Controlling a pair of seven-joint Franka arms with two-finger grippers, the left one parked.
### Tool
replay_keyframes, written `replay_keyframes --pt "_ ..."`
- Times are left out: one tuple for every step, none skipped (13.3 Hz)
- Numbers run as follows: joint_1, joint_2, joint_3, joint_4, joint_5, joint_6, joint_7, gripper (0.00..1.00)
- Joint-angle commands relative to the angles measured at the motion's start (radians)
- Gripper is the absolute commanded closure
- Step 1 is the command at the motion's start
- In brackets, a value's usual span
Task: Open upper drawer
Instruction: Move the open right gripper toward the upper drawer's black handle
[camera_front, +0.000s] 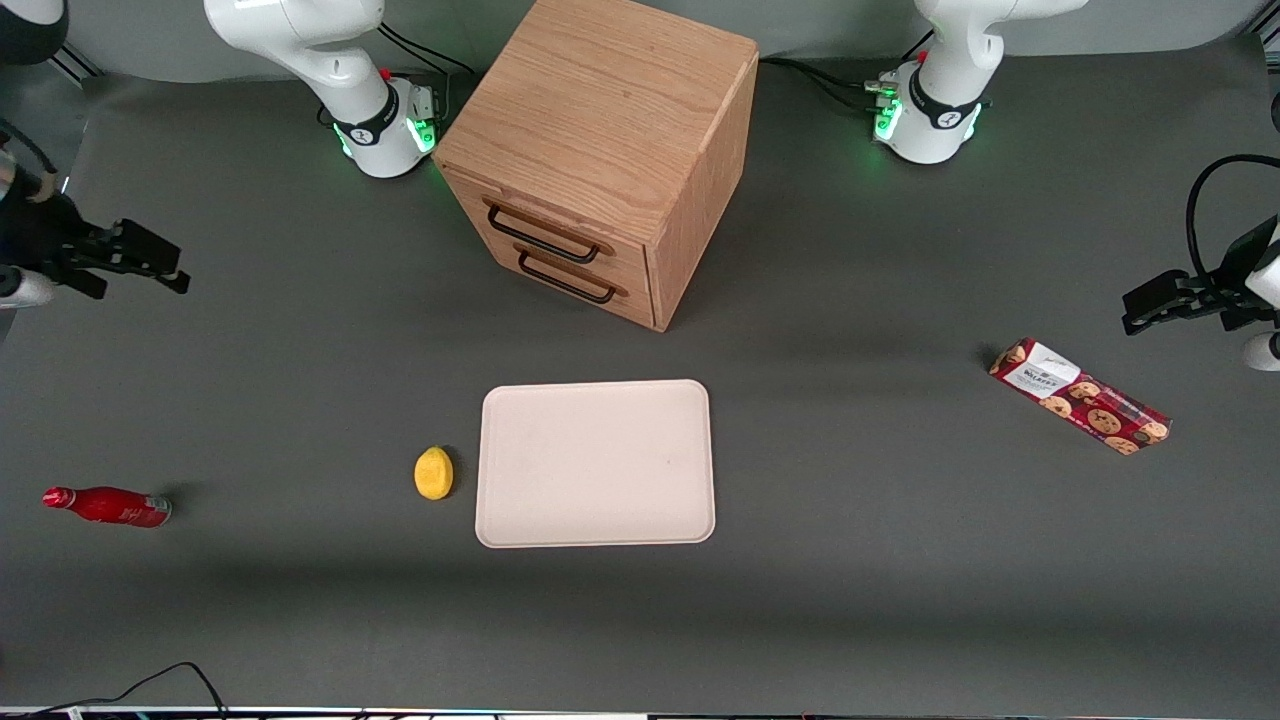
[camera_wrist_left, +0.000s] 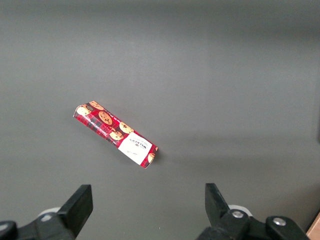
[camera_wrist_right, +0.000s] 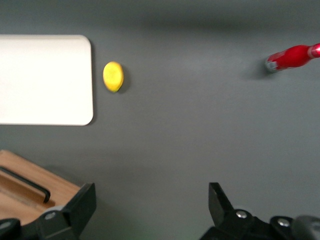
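The oak box cabinet (camera_front: 600, 130) stands at the middle of the table, farther from the front camera than the tray. Its upper drawer (camera_front: 530, 215) is closed, its light wood front flush, with a thin dark bar handle (camera_front: 545, 238). The lower drawer (camera_front: 600, 298) beneath it is closed too. My gripper (camera_front: 165, 265) hangs above the table toward the working arm's end, well apart from the cabinet. It is open with nothing between its fingers (camera_wrist_right: 150, 197). The right wrist view catches a corner of the cabinet (camera_wrist_right: 30, 200) and part of a dark handle (camera_wrist_right: 25, 182).
A pale tray (camera_front: 595, 462) lies nearer the front camera than the cabinet, with a lemon (camera_front: 433, 472) beside it. A red bottle (camera_front: 108, 506) lies toward the working arm's end. A red cookie box (camera_front: 1080, 396) lies toward the parked arm's end.
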Motion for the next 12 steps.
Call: replay_keyframes --pt "0.086 0.001 -0.002 0.018 -0.001 -0.04 -0.009 0.0" --pt "0.119 0.001 -0.002 0.018 0.0 -0.051 -0.009 0.0" --pt "0.158 0.002 -0.002 0.017 0.008 -0.06 -0.008 0.0" --pt "0.199 0.002 -0.004 0.017 0.025 -0.069 -0.006 0.0" --pt "0.236 0.002 -0.005 0.017 0.044 -0.071 -0.006 0.0" --pt "0.282 0.002 -0.01 0.017 0.048 -0.073 -0.009 0.0" --pt "0.329 0.002 -0.01 0.017 0.054 -0.073 -0.008 0.0" --pt "0.372 0.004 -0.01 0.018 0.069 -0.071 -0.006 0.0" --pt "0.409 0.011 -0.01 0.018 0.089 -0.07 -0.009 0.0" --pt "0.44 0.017 -0.011 0.02 0.107 -0.07 -0.008 0.0" --pt "0.462 0.028 -0.011 0.032 0.124 -0.068 -0.009 0.0" --pt "0.494 0.045 -0.011 0.049 0.127 -0.068 -0.009 0.0"
